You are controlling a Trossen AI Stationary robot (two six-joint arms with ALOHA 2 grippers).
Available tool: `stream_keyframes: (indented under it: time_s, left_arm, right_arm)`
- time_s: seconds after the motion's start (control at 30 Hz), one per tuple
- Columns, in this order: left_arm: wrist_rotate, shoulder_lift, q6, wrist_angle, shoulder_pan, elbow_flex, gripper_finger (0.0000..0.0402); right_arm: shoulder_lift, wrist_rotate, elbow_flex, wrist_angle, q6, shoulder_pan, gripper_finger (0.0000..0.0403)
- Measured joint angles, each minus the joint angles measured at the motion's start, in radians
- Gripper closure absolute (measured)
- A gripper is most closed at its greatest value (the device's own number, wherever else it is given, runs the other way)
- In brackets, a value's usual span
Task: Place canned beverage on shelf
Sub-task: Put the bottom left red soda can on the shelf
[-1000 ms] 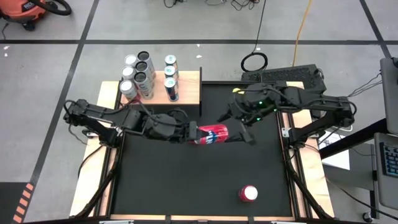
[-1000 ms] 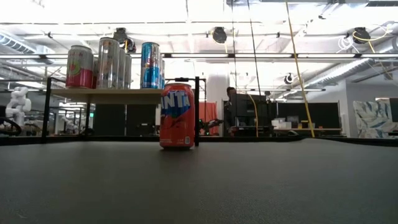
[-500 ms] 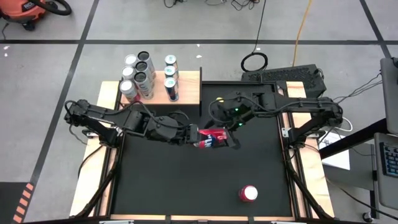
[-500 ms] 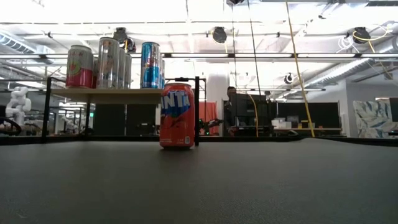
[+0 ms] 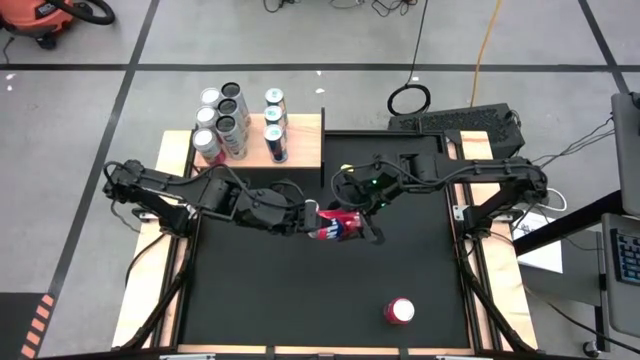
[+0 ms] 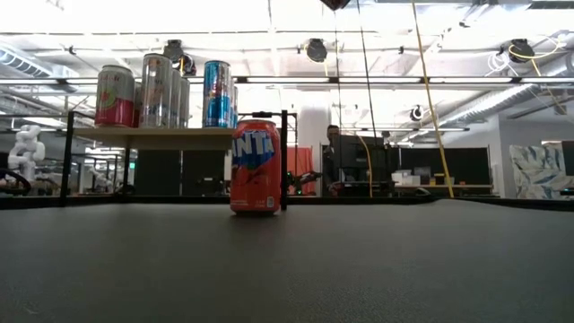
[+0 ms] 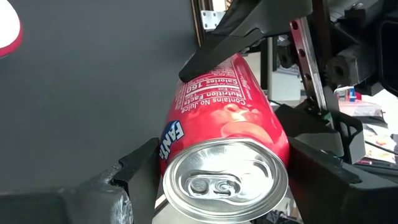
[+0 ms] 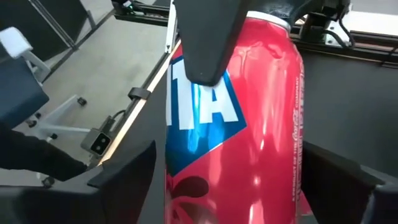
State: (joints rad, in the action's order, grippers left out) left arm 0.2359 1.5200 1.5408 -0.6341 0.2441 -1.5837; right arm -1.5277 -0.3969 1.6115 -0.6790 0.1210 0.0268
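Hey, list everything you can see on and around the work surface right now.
mat: one, black, the work surface
shelf: one, pale wood, at the mat's far-left corner
shelf cans: several, mostly silver, standing grouped on the shelf
standing can: one, red-orange, on the mat's near-right part
held can: one, red, lying sideways above mid-mat
keyboard: one, black, beyond the mat's far-right edge
left hand: dark, gripping the held can
right hand: dark, open around its other end

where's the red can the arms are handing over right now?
High view: the red can lies sideways mid-table, between the left gripper and right gripper, in front of the shelf.
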Motion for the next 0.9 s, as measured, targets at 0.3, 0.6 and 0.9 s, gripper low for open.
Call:
stream_keyframes:
  time_s: [0.3,0.6,0.9]
  left_arm:
    - [-0.001,0.0,0.022,-0.007,0.0,0.0,0.0122]
    - [-0.001,0.0,0.025,-0.008,-0.001,0.001,0.0118]
    - [0.001,0.008,0.025,0.0,-0.001,0.001,0.0117]
  right_arm:
    - [-0.015,0.011,0.0,0.017,0.008,0.014,0.0067]
    - [-0.026,0.007,0.0,0.025,-0.001,0.019,0.0074]
    - [-0.026,0.003,0.0,0.026,-0.004,0.02,0.0058]
